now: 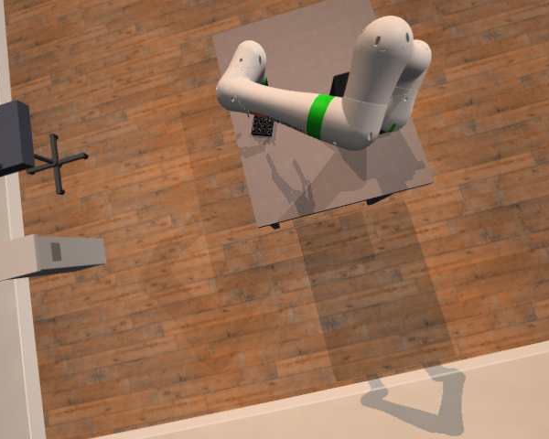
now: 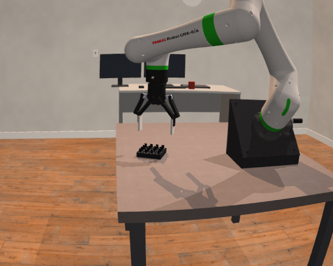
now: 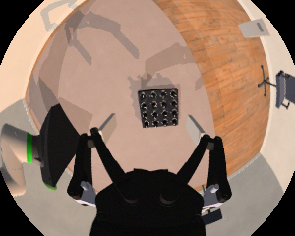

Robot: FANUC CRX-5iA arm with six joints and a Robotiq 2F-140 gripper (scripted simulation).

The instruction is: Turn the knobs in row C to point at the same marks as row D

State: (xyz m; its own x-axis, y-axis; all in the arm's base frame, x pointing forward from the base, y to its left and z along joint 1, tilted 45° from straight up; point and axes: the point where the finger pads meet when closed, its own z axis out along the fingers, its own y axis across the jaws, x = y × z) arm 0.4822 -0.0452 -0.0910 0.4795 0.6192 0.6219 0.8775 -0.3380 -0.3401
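Note:
The knob box (image 2: 150, 151) is a small black box with rows of black knobs. It stands on the table near its left edge. It also shows in the overhead view (image 1: 263, 125), partly under the arm, and in the wrist view (image 3: 159, 106). The knob lines and names are too small to read. My gripper (image 2: 155, 131) hangs open and empty above the box, well clear of the knobs. In the wrist view the fingertips stand on either side of the box's near edge.
The arm's black base (image 2: 261, 134) stands on the right of the table. The table's left edge (image 2: 117, 168) runs close beside the box. A desk with monitors (image 2: 172, 91) stands behind the table.

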